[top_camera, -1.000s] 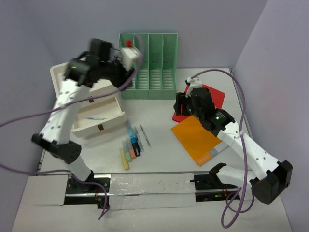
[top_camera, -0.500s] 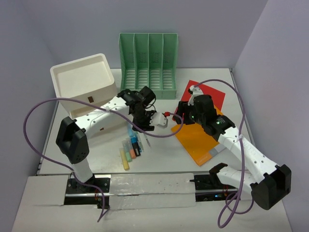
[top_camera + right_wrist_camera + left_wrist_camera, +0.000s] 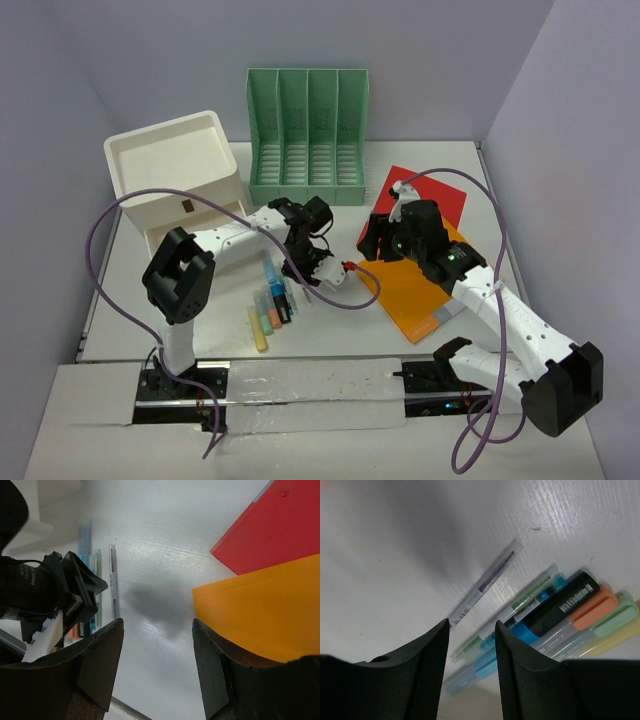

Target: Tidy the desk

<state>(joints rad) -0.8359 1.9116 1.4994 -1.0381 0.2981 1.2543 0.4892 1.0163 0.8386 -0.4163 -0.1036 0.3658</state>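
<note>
The white desk [image 3: 330, 325] fills the scene, running from the arm bases at the near edge to the far wall. The left gripper [image 3: 471, 630] hangs low over its middle, jaws a little apart and grasping nothing, above a thin clear pen [image 3: 485, 582] that lies beside a row of markers [image 3: 272, 305]. The right gripper [image 3: 157, 630], spread wide and empty, hovers just left of an orange folder [image 3: 410, 290], with a red folder [image 3: 440, 195] on its far side. A green file holder [image 3: 307, 140] stands far centre and a white drawer box [image 3: 175, 175] far left.
</note>
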